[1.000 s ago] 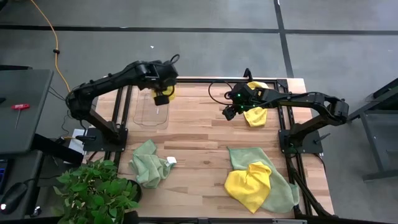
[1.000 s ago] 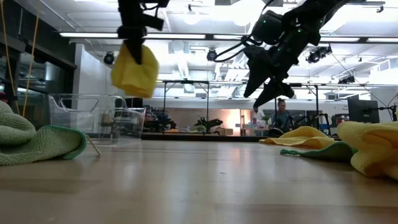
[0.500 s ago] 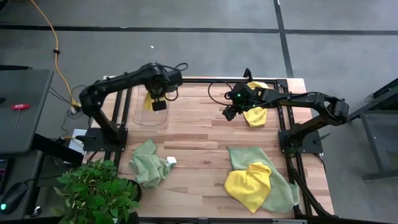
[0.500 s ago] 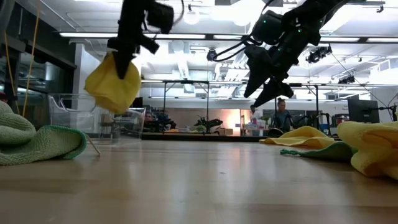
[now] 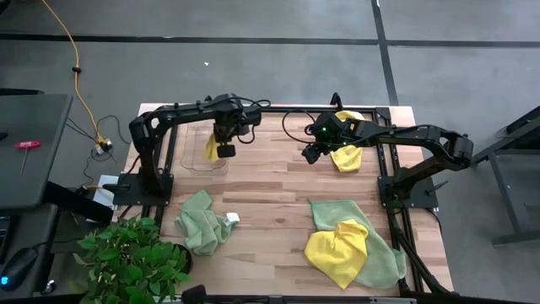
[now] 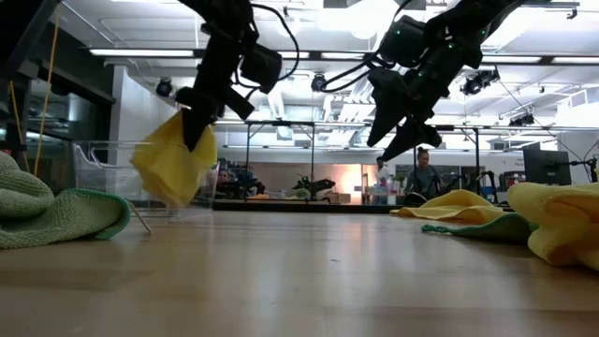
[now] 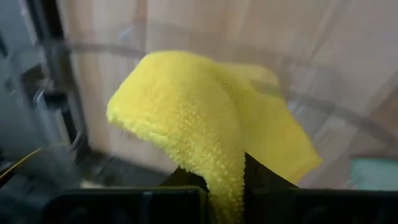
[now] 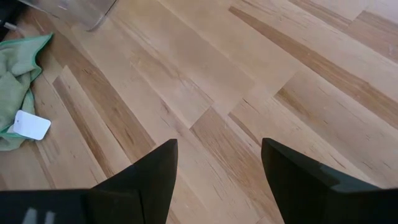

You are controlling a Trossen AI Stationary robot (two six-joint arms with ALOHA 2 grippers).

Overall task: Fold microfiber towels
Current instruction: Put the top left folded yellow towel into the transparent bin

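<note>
Folded yellow towel [image 5: 211, 145] hanging from the left gripper [image 5: 224, 149], pinched tight between its shut fingers, up in the air over the clear bin [image 5: 202, 157] in the upper left of the high view. Hanging low over the bin in the low view [image 6: 175, 164], just above the table [image 5: 270, 194].

Five towels counted: three yellow, two green. One yellow in the grip. One yellow towel by the right arm [image 5: 346, 155] at the upper right. One yellow towel on top [image 5: 336, 249] of a spread green towel [image 5: 380, 257] at the lower right. One bunched green towel [image 5: 201, 221] at the lower left, with a small white tag [image 5: 233, 218].

Right gripper [image 5: 310, 154] up in the air near the top middle, fingers wide apart, holding nothing.

One leafy plant [image 5: 126, 262] in the lower left corner.

Changed from a second ago: left gripper moved lower, towel now swung down over the bin. Right arm and other towels the same.
</note>
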